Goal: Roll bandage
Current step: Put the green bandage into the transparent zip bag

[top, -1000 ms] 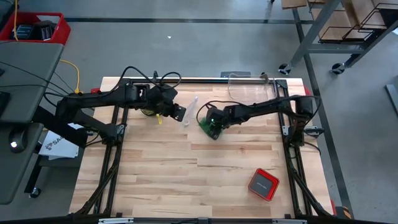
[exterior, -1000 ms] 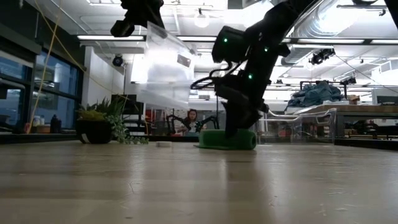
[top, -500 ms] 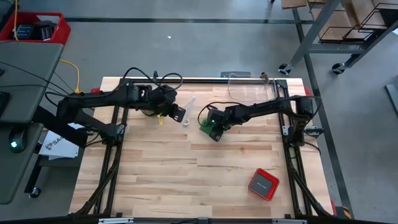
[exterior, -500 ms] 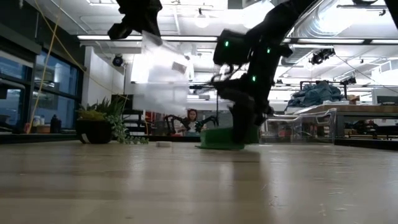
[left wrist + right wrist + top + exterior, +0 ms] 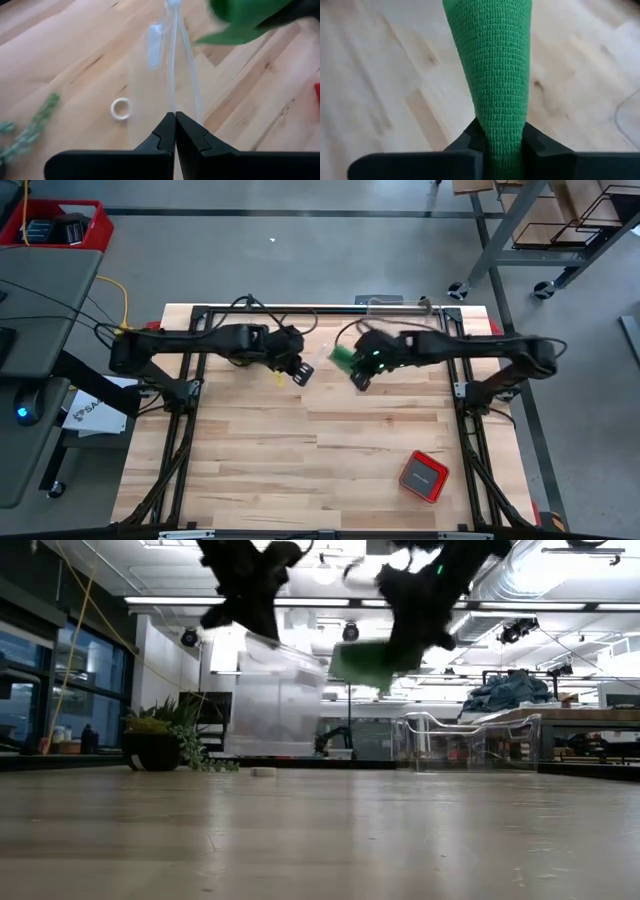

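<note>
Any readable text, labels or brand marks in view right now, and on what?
"SA": start of dark lettering on the white sheet beside the table's left edge; the rest is hidden.
Red case: no legible marking.
Bandage, clear bag, white tape ring: no text.

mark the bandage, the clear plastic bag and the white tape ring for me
bandage (image 5: pixel 495 65): right wrist view, on the green fabric above the right gripper's fingers.
clear plastic bag (image 5: pixel 275 700): low view, on the middle of the hanging bag.
white tape ring (image 5: pixel 120 108): left wrist view, on the ring's band, lying on the table.
</note>
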`<action>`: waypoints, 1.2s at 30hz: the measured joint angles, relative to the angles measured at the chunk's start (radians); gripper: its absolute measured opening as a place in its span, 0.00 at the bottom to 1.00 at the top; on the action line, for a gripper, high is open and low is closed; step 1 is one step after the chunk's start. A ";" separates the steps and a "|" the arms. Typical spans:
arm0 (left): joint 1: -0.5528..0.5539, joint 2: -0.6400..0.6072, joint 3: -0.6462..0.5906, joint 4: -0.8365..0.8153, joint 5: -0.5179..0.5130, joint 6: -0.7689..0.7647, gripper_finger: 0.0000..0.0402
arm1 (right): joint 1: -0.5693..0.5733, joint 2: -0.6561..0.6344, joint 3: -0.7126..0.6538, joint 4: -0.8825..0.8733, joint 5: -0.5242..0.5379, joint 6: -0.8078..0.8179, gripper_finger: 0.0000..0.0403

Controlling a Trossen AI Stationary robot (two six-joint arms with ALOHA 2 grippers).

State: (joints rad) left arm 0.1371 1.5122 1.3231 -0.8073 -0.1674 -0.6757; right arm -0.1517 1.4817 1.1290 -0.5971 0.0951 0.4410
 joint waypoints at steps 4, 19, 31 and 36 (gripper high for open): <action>0.000 0.054 0.000 0.127 0.049 0.011 0.00 | -0.001 -0.129 0.001 0.024 0.001 0.061 0.08; 0.022 0.135 0.001 0.588 0.227 -0.086 0.00 | -0.001 -0.288 0.002 0.189 -0.001 0.233 0.08; 0.029 0.134 0.001 0.836 0.354 -0.232 0.00 | 0.004 -0.286 0.002 0.378 0.097 0.239 0.08; 0.043 0.129 0.001 0.883 0.346 -0.265 0.00 | 0.024 -0.285 0.002 0.384 0.122 0.231 0.08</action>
State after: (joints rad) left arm 0.1804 1.6410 1.3239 0.0755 0.1785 -0.9412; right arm -0.1273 1.1964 1.1313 -0.2129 0.2168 0.6721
